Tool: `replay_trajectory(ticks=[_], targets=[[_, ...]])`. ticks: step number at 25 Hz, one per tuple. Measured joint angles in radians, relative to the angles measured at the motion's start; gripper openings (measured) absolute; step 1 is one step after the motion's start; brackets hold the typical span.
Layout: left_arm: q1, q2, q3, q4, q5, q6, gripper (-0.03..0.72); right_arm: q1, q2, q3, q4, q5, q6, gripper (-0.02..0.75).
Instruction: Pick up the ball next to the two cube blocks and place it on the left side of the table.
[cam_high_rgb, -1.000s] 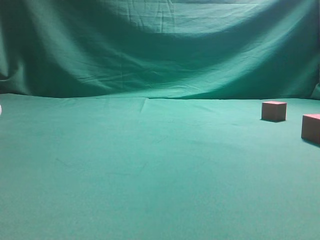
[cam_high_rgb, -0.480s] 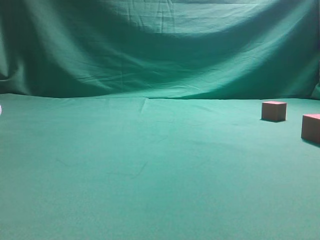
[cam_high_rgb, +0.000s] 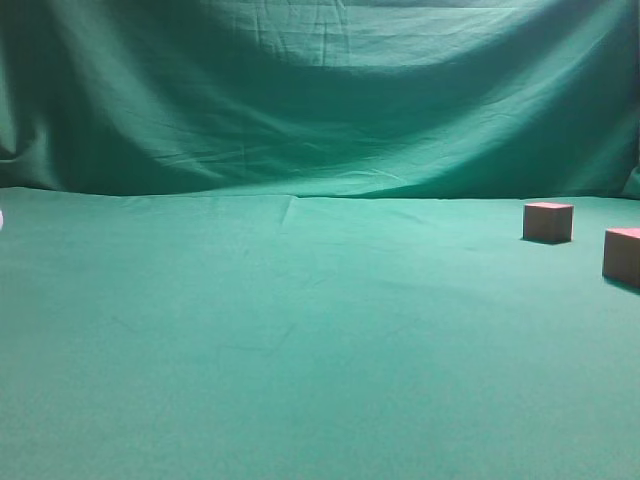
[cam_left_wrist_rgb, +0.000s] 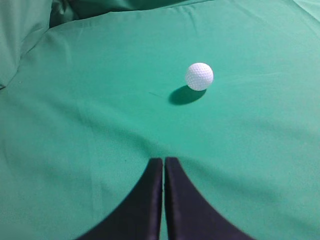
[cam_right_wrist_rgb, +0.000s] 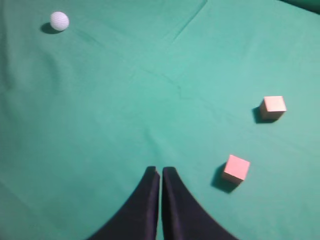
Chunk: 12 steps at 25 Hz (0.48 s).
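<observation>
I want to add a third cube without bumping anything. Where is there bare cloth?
Most of the table is bare: the wide middle between the ball at far left and the two cube blocks at right. Only the ball's spot and the right edge near the cubes are occupied; both grippers hang shut above.

One ball (cam_right_wrist_rgb: 59, 21), two cube blocks (cam_right_wrist_rgb: 273, 107) (cam_right_wrist_rgb: 236, 168), one table (cam_right_wrist_rgb: 110, 115), two grippers (cam_left_wrist_rgb: 163, 165) (cam_right_wrist_rgb: 160, 172)

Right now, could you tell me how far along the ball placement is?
It looks essentially done: the golf ball rests alone on the green table, far left of the two cube blocks. Nothing is in hand; the left gripper and right gripper are both shut and empty. Nothing visible seems left.
</observation>
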<state>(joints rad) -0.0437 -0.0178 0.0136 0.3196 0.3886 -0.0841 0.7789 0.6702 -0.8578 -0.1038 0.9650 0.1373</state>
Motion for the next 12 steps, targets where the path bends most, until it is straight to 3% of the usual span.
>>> replay_trajectory(ticks=[5, 12], targets=[[0.0, 0.0, 0.0, 0.0, 0.0, 0.0, 0.0, -0.033, -0.104, 0.083, -0.058, -0.12, 0.01, 0.0], [0.0, 0.0, 0.0, 0.0, 0.0, 0.0, 0.0, -0.351, -0.273, 0.29, -0.069, -0.308, 0.01, 0.0]])
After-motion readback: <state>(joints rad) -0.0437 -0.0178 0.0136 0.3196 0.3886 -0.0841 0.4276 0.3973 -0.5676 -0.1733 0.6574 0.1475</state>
